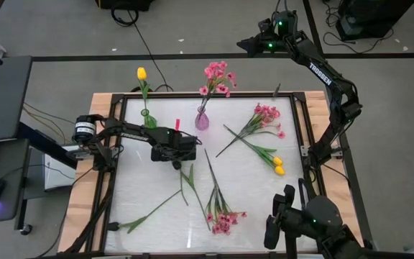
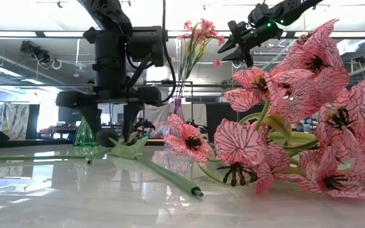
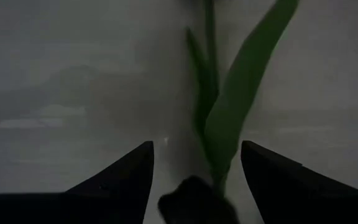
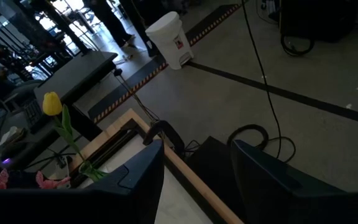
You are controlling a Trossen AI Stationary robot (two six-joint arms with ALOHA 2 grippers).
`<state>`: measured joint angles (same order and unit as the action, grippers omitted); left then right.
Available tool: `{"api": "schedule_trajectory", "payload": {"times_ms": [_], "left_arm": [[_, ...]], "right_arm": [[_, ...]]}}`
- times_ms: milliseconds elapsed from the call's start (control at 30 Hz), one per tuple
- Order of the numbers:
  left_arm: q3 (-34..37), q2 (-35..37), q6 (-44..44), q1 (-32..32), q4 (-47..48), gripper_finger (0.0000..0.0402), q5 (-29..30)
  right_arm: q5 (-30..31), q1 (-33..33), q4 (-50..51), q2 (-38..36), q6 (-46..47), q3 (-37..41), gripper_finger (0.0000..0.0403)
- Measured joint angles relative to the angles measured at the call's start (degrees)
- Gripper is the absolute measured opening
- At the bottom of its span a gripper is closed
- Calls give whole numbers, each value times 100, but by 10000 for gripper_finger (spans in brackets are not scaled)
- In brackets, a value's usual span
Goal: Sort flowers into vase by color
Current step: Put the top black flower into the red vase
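tool (image 3: 194, 180) open astride dark tulip (image 3: 197, 200)

From above, you see the left claw (image 1: 176, 162) low over the bench (image 1: 149, 194), its fingers spread over a green stem (image 1: 187, 180). Behind it, a yellow tulip (image 1: 141, 73) stands in a green vase (image 1: 148, 119) and pink blossoms (image 1: 218, 78) fill a purple vase (image 1: 202, 119). Loose pink sprays (image 1: 225, 219) and two yellow tulips (image 1: 277, 165) lie on the white surface. The right claw (image 1: 248, 44) hangs beyond the bench's far edge.
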<state>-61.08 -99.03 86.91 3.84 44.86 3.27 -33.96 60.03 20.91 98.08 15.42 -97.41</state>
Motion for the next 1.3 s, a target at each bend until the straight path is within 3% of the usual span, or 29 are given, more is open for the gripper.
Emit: {"api": "schedule_trajectory", "payload": {"times_ms": [233,733,1300], "left_arm": [[-4,-279,154,-116,-74,246,-135],[-4,-281,132,247,-183,242,-274],[-2,-287,29,277,-251,76,-232]], "right_arm": [[4,0,-45,0,0,0,196],[-6,0,-247,0,-2,0,196],[-3,0,-245,0,-2,0,196]]}}
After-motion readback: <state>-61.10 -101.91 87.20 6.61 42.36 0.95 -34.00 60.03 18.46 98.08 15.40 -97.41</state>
